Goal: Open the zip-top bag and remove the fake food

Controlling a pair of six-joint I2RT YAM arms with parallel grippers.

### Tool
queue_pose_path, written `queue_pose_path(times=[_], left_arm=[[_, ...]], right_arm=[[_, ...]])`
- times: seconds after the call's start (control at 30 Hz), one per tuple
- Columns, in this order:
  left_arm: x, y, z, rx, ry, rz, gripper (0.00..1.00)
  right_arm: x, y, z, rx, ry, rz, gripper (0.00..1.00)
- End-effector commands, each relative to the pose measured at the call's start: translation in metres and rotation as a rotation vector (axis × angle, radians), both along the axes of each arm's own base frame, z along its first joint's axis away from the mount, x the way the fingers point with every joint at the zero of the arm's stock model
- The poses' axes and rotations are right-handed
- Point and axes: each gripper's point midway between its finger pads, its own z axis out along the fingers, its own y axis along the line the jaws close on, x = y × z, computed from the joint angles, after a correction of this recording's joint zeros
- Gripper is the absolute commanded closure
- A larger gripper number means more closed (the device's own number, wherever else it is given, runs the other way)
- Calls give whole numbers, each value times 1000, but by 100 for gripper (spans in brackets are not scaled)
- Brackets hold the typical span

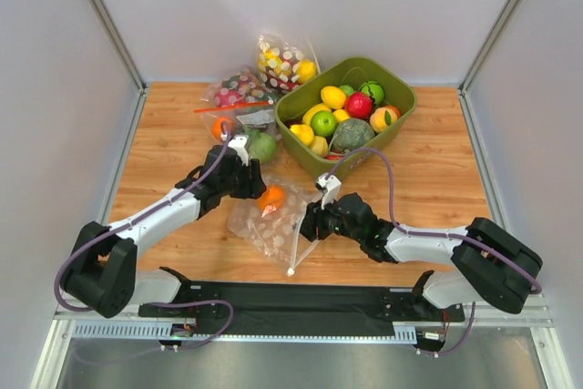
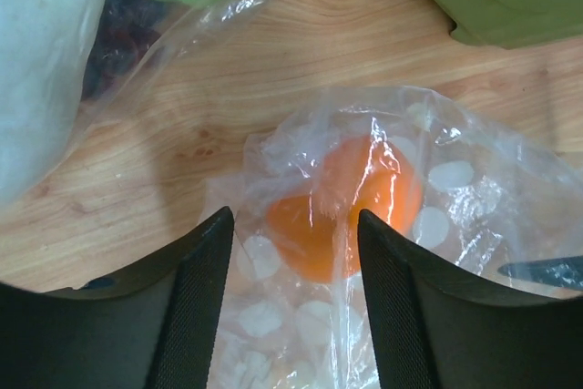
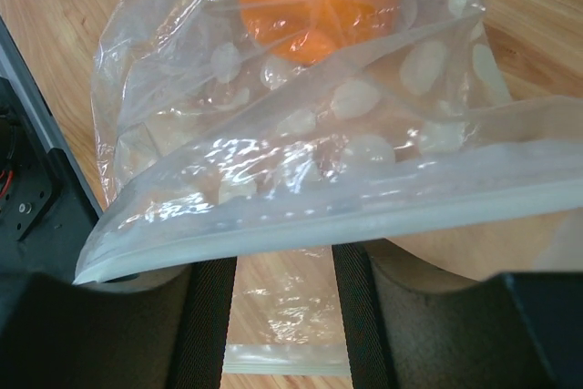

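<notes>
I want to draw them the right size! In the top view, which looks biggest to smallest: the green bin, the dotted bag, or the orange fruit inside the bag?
1. green bin, clearly the largest
2. dotted bag
3. orange fruit, by far the smallest

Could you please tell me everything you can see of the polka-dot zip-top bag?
The zip-top bag is clear, crinkled, floppy plastic printed with white dots, with a pale zip strip along one edge. It lies on the wooden table between the two arms, an orange fruit inside. The left gripper stands with jaws apart beside that fruit; the strip crosses the right gripper, contact unclear.
</notes>
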Motion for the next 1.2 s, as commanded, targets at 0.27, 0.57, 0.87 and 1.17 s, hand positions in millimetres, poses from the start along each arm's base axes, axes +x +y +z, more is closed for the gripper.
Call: queue_pose_path(times=[0.27, 0.57, 0.87, 1.17], left_arm=[[6, -9, -20, -4, 21, -39, 68], [0, -19, -38, -16, 68, -106, 70], [-6, -25, -42, -26, 82, -164, 72], [-11, -25, -44, -31, 93, -183, 72]], right_arm=[[40, 25, 36, 75, -154, -61, 50], [59, 43, 28, 116, -178, -68, 25], [76, 56, 19, 98, -232, -62, 14], [68, 73, -7, 76, -137, 13, 13]])
